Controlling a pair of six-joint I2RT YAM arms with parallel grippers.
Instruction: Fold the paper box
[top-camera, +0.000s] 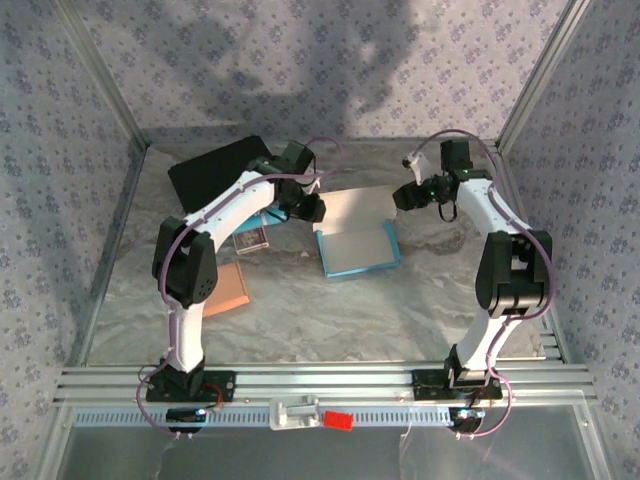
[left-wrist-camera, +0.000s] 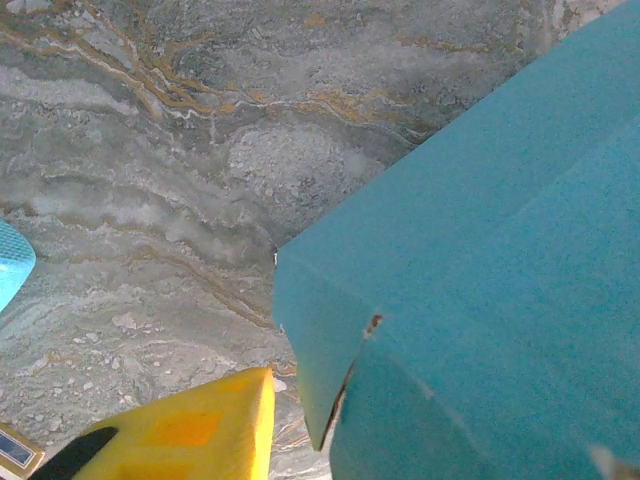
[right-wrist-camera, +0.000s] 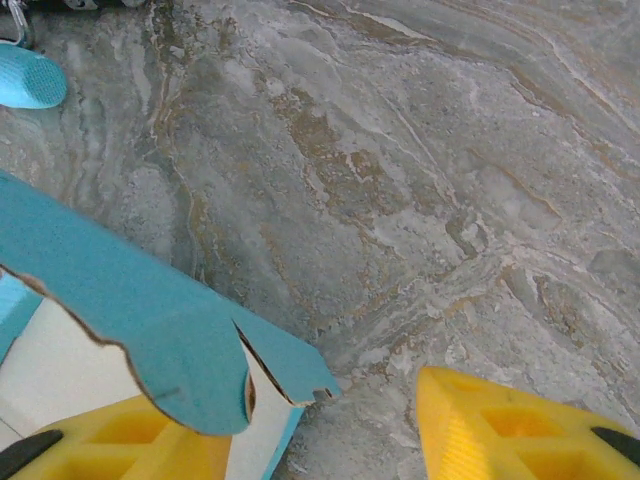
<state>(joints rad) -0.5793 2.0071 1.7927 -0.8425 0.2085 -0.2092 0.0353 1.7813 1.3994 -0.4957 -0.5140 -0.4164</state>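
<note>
The paper box (top-camera: 356, 236), teal outside and white inside, lies partly folded on the marble table, its tray open upward and a white flap laid out behind it. My left gripper (top-camera: 306, 208) sits at the box's left rear corner. In the left wrist view the teal wall (left-wrist-camera: 480, 280) covers one side, and one yellow finger (left-wrist-camera: 200, 430) stands just clear of the wall's edge. My right gripper (top-camera: 410, 196) is at the right rear corner, open. Its fingers (right-wrist-camera: 520, 430) straddle a teal corner flap (right-wrist-camera: 150, 320), which lies over the left finger without being clamped.
A black flat object (top-camera: 215, 170) lies at the back left. An orange sheet (top-camera: 226, 286) and a small dark card (top-camera: 250, 241) lie left of the box. A light blue object (right-wrist-camera: 30, 78) shows left of the box. Metal rails (top-camera: 320, 382) run along the near edge.
</note>
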